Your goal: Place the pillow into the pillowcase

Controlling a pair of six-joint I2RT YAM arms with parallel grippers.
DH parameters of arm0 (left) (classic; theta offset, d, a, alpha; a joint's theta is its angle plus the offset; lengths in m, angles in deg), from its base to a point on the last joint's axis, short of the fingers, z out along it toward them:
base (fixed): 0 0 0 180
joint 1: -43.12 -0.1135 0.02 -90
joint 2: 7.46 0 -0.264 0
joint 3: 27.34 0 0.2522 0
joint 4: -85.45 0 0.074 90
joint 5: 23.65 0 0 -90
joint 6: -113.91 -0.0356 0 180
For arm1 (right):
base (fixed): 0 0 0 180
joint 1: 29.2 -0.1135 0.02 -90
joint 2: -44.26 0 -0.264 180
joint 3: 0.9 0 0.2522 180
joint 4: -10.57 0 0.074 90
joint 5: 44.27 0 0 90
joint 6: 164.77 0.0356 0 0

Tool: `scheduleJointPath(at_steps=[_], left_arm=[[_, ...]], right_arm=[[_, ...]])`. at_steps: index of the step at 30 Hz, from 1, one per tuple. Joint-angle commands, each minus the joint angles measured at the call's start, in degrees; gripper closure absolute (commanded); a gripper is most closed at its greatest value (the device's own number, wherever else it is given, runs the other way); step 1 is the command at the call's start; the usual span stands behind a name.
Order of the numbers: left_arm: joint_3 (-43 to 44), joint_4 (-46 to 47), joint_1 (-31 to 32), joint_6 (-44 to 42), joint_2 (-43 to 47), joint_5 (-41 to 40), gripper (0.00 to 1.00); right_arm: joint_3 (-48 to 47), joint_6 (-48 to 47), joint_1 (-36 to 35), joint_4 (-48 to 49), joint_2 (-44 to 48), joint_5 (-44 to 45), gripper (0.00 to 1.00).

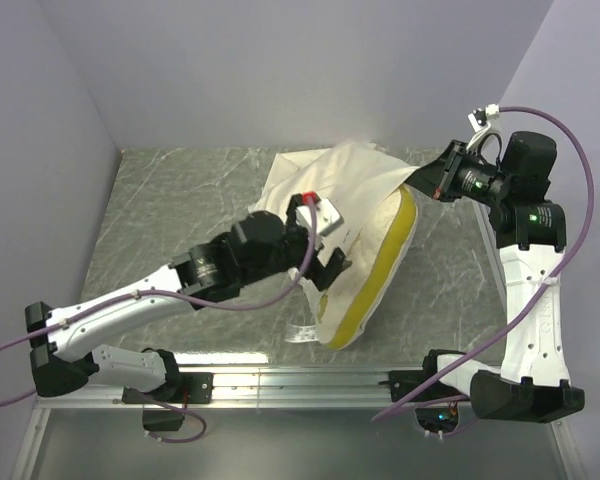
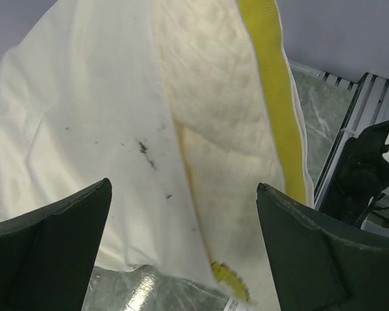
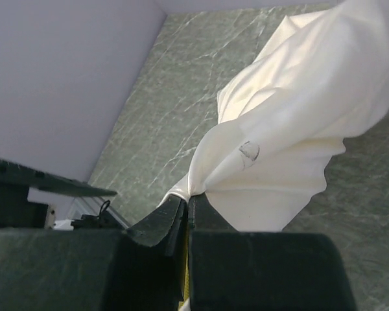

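We see the pillow (image 1: 378, 280) lying mid-table (image 1: 180, 200), its far end seemingly tucked inside the pillowcase (image 1: 330, 180). The left gripper (image 1: 329, 270) hangs wide open over the pillow. The right gripper (image 1: 421, 186) is clamped on the pillowcase's raised edge.

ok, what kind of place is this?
Probably a lab robot test cell: plain lilac walls box in a marble-patterned tabletop, with an aluminium rail along its near edge.

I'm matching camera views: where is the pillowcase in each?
Top external: pillowcase at centre, toward the far side.
Left wrist: pillowcase fills the left, beside the pillow.
Right wrist: pillowcase upper right, pinched by the right gripper.
Shared landmark: green-grey marbled table.
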State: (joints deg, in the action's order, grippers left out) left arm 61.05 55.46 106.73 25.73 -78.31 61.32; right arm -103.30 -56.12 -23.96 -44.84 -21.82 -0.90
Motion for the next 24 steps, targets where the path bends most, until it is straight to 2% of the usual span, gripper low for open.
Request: scheduleJointPath(at_steps=[1,3,7,12,15,18,19,24], left_arm=[[-1.1,5.1,4.1,-0.9,-2.8,-13.4,0.01],[-0.7,4.9,5.5,-0.9,-5.3,-14.7,0.01],[0.8,0.4,5.9,0.0,-11.1,-23.9,0.01],[-10.4,5.1,2.0,-0.1,-7.5,-26.4,0.01],[-13.7,5.8,0.2,0.5,-5.2,-24.7,0.01],[-16.2,9.5,-0.3,-0.5,0.3,-17.5,0.01],[-16.5,9.8,-0.3,-0.8,3.2,-12.7,0.01],[-14.7,8.1,-0.3,-3.7,10.5,-3.8,0.01]], right_arm=[[0.0,3.2,-0.8,7.4,2.6,-1.4,1.00],[0.0,4.8,-0.9,8.6,3.1,-2.6,1.00],[-0.2,7.2,-0.9,10.6,3.9,-4.1,1.00],[0.1,8.1,-0.9,11.5,5.6,-5.1,1.00],[0.7,8.2,-0.8,11.7,5.8,-5.4,1.00],[1.6,7.8,-0.9,11.9,6.1,-5.0,1.00],[1.9,7.6,-1.0,11.8,6.1,-5.0,1.00],[2.1,7.9,-1.0,11.8,5.9,-5.0,1.00]])
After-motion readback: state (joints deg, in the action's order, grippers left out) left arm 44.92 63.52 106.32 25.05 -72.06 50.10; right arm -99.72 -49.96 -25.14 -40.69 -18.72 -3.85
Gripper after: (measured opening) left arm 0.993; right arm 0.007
